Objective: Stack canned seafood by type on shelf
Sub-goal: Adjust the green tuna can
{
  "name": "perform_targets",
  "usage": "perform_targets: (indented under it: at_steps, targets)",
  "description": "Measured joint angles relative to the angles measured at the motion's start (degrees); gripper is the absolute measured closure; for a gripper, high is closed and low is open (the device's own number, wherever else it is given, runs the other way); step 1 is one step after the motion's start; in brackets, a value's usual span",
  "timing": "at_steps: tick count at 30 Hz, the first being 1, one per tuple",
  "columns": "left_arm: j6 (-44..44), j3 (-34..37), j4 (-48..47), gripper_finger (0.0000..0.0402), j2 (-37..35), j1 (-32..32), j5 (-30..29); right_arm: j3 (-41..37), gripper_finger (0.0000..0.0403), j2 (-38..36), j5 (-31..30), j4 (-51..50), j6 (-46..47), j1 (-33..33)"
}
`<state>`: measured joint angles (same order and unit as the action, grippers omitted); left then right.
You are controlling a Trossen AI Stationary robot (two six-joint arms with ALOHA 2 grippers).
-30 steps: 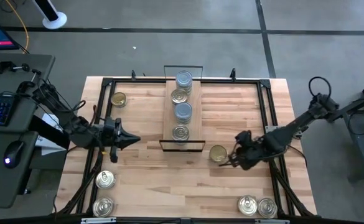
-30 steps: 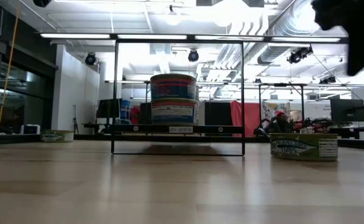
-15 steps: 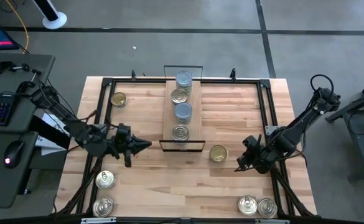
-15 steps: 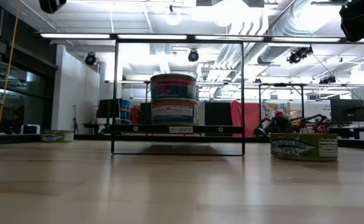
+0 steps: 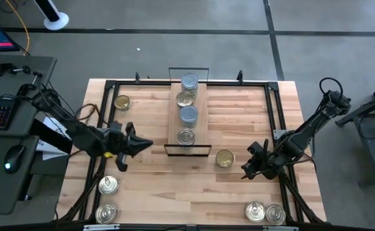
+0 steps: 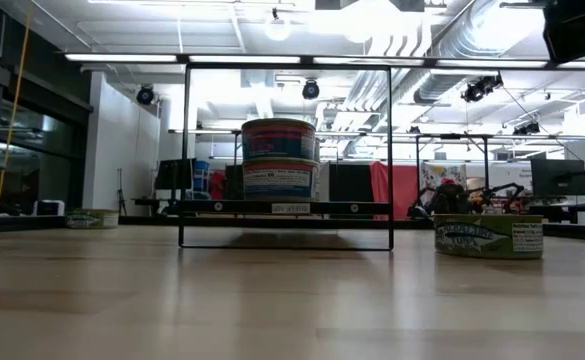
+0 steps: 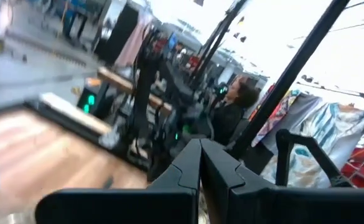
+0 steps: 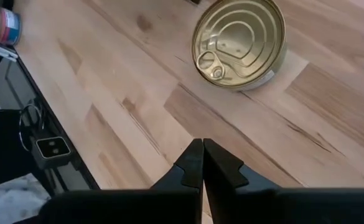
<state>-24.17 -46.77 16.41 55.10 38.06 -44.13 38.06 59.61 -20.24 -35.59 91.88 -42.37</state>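
Note:
The shelf [image 5: 188,125] stands at the table's far middle. Canned seafood sits on it in a row: a blue-topped tin [image 5: 189,81], a silver one [image 5: 184,99], another blue-topped [image 5: 188,114] and another silver [image 5: 186,136]. In the low view two tins [image 6: 278,158] show stacked on the shelf. A gold-topped tin [image 5: 224,158] [image 8: 239,42] lies flat on the table to the right of the shelf's near end. My right gripper [image 5: 243,174] [image 8: 202,146] is shut, just right of this tin and apart from it. My left gripper [image 5: 150,144] [image 7: 200,146] is shut, left of the shelf, above the table.
Loose tins lie at the far left [image 5: 122,102], near left [image 5: 108,185] [image 5: 106,213] and near right [image 5: 256,211] [image 5: 275,213]. A black frame [image 5: 274,102] runs round the table's edges. Bare wood lies between the shelf and the near edge.
My right gripper has drawn back from the gold-topped tin toward the table's right and near edges, staying shut; the tin has kept its place. My left gripper has moved a little toward the shelf, risen and tipped its fingers upward, staying shut.

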Motion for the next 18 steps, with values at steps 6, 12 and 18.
perform_targets:
  at_steps: [6,12,18]
  targets:
    - [5.7,-1.9,-0.3,0.0401,-1.0,-1.8,0.0,0.0,0.0403,0.0,-1.0,1.0,0.2,0.0]
    - [2.8,-1.9,-4.2,0.0402,-0.9,-3.2,0.5,0.0,0.0403,0.0,-1.0,2.5,0.2,0.0]
    - [0.3,-1.9,-6.1,0.0402,-0.9,-4.1,0.6,0.0,0.0403,0.0,-3.6,2.9,0.9,0.0]
